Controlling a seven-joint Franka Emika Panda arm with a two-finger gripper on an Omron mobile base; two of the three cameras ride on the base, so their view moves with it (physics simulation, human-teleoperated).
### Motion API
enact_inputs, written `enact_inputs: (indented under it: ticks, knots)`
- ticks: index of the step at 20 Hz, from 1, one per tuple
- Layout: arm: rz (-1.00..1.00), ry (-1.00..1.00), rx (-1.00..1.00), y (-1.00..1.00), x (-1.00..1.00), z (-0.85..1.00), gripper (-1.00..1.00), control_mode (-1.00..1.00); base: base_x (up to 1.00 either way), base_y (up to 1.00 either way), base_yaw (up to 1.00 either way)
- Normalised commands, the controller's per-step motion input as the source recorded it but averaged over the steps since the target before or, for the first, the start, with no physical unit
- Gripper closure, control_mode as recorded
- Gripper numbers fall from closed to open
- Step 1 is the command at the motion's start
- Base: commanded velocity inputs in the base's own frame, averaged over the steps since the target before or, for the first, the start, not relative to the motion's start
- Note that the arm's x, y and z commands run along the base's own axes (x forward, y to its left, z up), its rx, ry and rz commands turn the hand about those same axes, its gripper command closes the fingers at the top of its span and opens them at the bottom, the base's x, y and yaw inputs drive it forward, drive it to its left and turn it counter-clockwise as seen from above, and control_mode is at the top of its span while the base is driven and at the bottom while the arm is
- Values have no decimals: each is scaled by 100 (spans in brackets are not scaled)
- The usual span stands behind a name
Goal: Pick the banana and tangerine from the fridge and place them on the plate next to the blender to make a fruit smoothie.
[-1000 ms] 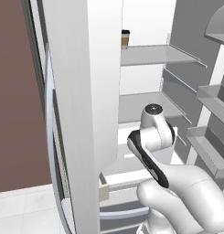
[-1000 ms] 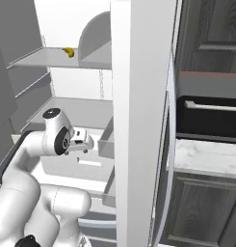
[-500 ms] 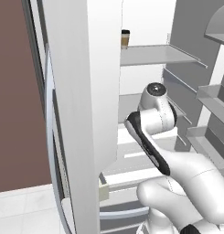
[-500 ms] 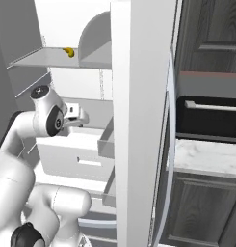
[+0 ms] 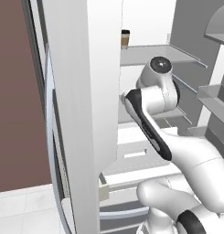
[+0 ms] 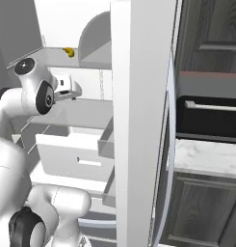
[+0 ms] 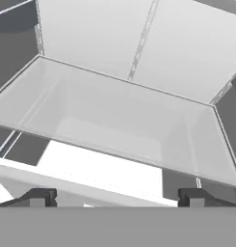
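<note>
The fridge (image 6: pixel 138 96) stands open in front of me, with white shelves inside. The banana (image 6: pixel 68 51), small and yellow, lies on the upper shelf near the back wall. My gripper (image 6: pixel 70 88) hangs just under that shelf, below and slightly right of the banana, not touching it. In the hand view the gripper (image 7: pixel 117 198) is open, its dark fingertips (image 7: pixel 40 197) far apart with nothing between them, facing a clear shelf (image 7: pixel 114 116) over a white bin. The tangerine, the plate and the blender are out of view.
A tan paper coffee cup (image 5: pixel 125 39) with a dark lid stands on the upper shelf. A white drawer (image 6: pixel 73 153) is pulled out below my arm. The wide fridge door (image 5: pixel 81 91) stands close on my left. A dark oven (image 6: pixel 211 116) and marble counter (image 6: pixel 206 155) lie to the right.
My arm has lifted: the hand rose from the level of the pulled-out drawer to just beneath the upper shelf. The banana and the cup have stayed put.
</note>
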Motion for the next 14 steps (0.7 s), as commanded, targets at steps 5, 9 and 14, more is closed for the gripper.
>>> enact_inputs:
  ticks: [5, 9, 14]
  knots:
    - [0, -22, 0, 33, 4, 100, -100, -100, 0, 0, 0]
    - [2, -18, 1, 20, 19, 100, -100, -100, 0, 0, 0]
    - [4, -4, 5, 5, 50, 83, -100, -100, 0, 0, 0]
